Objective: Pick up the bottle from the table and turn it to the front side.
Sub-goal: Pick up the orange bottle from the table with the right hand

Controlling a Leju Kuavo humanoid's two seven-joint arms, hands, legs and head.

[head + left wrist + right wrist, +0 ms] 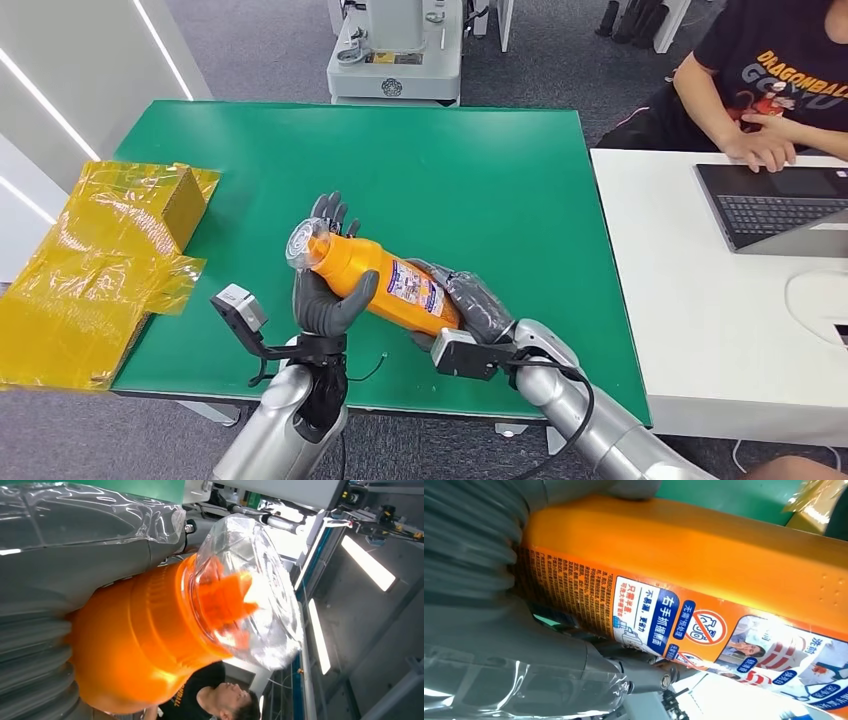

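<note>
Our left hand (330, 290) has its dark fingers (330, 212) curled up behind the neck end of the orange bottle (375, 280) and its thumb wrapped over the front of it, so the grip closes around the bottle's upper body. Our right hand (470, 305) cups the base end, its grey fingers folded around the bottom of the bottle. Between the two hands the bottle lies tilted, cap end higher and toward our left, lifted clear of the green table (500, 180).

From the head view we read the whole arrangement: both silver arms rising from below, the printed label (412, 285) facing up and toward us, the clear cap (303, 243) pointing up and to our left.

The left wrist view gives us what the head view cannot: the clear cap (250, 590) close up, a faceted transparent dome over an orange nozzle, with the bottle's shoulder (135, 650) pressed against our grey thumb (75, 565). A person's head and dark shirt sit beyond it.

The right wrist view shows the label (664, 615) in detail: rows of small text, blue panels, a red prohibition circle and small pictures, with our hand's ribbed cover (469, 545) against the bottle.

To our left on the table lies crumpled yellow film over a box (110, 260). At the white desk (700, 300) on the right a person (770, 80) rests a hand beside a laptop (780, 205).
</note>
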